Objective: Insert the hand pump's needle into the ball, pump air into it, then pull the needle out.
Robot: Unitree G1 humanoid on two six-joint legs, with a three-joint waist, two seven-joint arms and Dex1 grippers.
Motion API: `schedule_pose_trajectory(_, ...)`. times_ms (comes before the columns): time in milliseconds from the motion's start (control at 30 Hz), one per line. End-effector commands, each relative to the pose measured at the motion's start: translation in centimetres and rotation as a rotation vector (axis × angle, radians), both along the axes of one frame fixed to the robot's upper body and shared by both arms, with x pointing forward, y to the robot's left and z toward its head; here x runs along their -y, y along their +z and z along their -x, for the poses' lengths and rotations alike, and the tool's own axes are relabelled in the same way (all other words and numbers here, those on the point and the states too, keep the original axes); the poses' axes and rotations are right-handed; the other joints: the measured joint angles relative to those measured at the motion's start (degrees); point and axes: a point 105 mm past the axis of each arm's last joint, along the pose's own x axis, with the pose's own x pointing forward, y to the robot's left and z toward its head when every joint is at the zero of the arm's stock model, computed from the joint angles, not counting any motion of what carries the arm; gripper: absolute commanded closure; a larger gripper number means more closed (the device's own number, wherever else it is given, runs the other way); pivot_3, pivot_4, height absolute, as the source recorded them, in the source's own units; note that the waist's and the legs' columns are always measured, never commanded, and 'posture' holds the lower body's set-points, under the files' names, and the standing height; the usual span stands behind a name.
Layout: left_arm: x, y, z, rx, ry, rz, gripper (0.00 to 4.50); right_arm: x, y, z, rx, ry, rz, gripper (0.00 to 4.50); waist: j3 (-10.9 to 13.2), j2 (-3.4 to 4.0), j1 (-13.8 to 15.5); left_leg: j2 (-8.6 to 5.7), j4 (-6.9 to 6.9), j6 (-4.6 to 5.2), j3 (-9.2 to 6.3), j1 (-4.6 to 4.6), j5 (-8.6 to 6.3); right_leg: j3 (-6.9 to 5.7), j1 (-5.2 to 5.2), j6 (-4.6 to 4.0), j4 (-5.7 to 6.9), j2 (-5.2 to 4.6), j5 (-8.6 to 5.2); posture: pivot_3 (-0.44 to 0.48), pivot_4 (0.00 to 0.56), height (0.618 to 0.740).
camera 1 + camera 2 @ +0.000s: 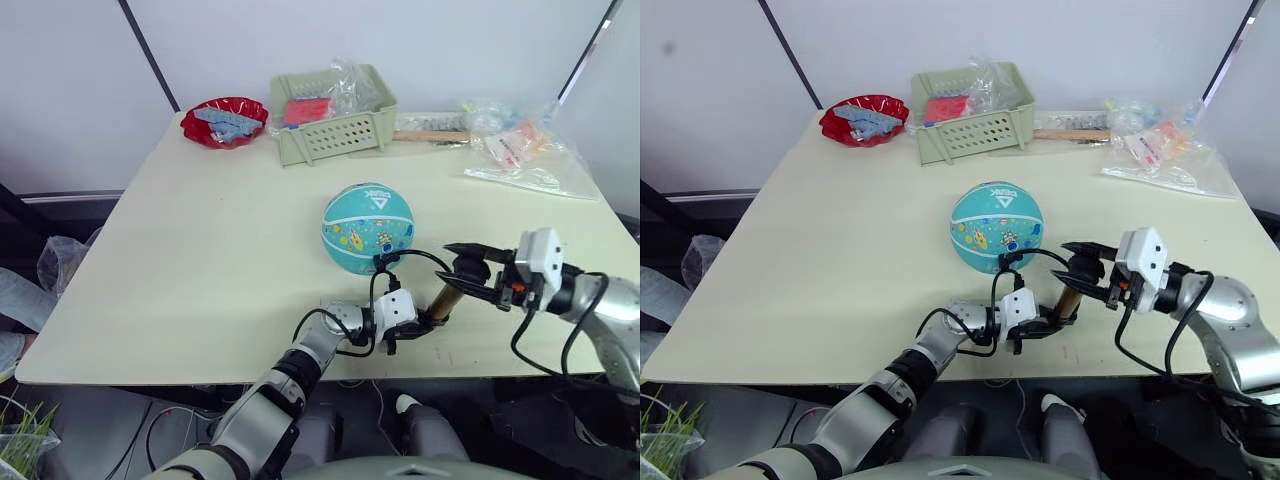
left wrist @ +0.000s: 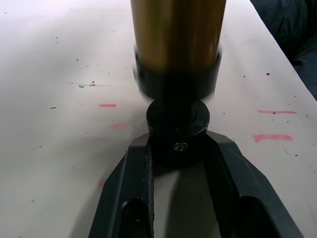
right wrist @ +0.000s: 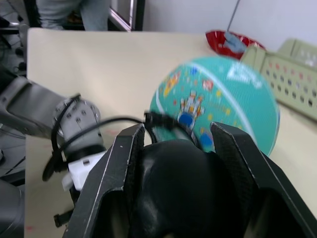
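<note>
The teal ball (image 1: 367,228) with white stripes and cartoon prints rests mid-table. Just in front of it, to the right, the gold hand pump (image 1: 443,301) is held tilted between both grippers. My left gripper (image 1: 418,328) is shut on the pump's black bottom end (image 2: 177,124), close to the tabletop. My right gripper (image 1: 468,270) is shut on the black T-handle (image 3: 183,188) at the upper end. The thin black hose (image 1: 410,258) loops from the pump to the ball's lower near side (image 3: 148,117). The needle at its tip is too small to make out.
A red bowl (image 1: 225,122) and a green basket (image 1: 335,125) stand at the back of the table. Clear plastic bags (image 1: 520,150) lie at the back right. The table's front edge (image 1: 300,372) runs just below the left gripper.
</note>
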Motion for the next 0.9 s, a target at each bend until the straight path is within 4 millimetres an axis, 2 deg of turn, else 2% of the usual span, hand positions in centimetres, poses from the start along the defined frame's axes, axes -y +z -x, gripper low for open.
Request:
schedule_pose_trajectory(33, -2.5, -4.5, 2.0, -0.137, 0.004, -0.160, 3.45, 0.7, 0.6, -0.2, -0.034, -0.004, -0.017, 2.83, 0.04, 0.06, -0.02, -0.01, 0.00, 0.00, 0.00, 0.00, 0.00, 0.02, 0.00, 0.00, 0.00, -0.01, 0.00, 0.000, 0.150, 0.740)
schedule_pose_trajectory(267, -2.7, -4.4, 1.9, -0.135, 0.002, -0.163, 3.45, 1.4, 7.0, 0.4, 0.035, 0.071, -0.065, 2.83, 0.44, 0.36, 0.21, -0.06, 0.04, 0.01, -0.04, -0.27, 0.00, -0.02, -0.21, -0.08, 0.00, -0.07, 0.04, 0.000, 0.150, 0.740)
schedule_pose_trajectory(400, -2.8, -4.4, 1.8, -0.135, 0.003, -0.164, 3.45, 1.7, 9.0, 0.9, 0.040, 0.093, -0.078, 2.83, 0.75, 0.40, 0.69, -0.10, 0.02, 0.01, -0.03, -0.38, 0.00, -0.02, -0.34, -0.21, -0.01, -0.10, 0.12, 0.000, 0.150, 0.740)
schedule_pose_trajectory(633, -2.9, -4.5, 1.8, -0.133, 0.000, -0.167, 3.45, 3.0, 15.0, 2.2, 0.084, 0.107, -0.073, 2.83, 1.15, 0.48, 0.79, -0.09, 0.01, 0.02, -0.03, -0.40, 0.01, -0.04, -0.34, -0.16, -0.01, -0.12, 0.09, 0.000, 0.150, 0.740)
schedule_pose_trajectory(800, -2.9, -4.5, 1.8, -0.131, 0.000, -0.168, 3.45, 2.9, 15.0, 2.2, 0.060, 0.096, -0.065, 2.83, 1.22, 0.56, 0.78, -0.09, 0.02, 0.02, 0.00, -0.40, 0.01, -0.02, -0.34, -0.16, -0.01, -0.15, 0.09, 0.000, 0.150, 0.740)
schedule_pose_trajectory(900, -2.9, -4.5, 1.9, -0.130, 0.002, -0.166, 3.45, 2.6, 11.4, 2.0, -0.018, 0.095, 0.022, 2.83, 1.14, 0.49, 0.84, -0.08, 0.02, 0.02, 0.01, -0.39, 0.01, -0.01, -0.34, -0.10, -0.01, -0.15, 0.05, 0.000, 0.150, 0.740)
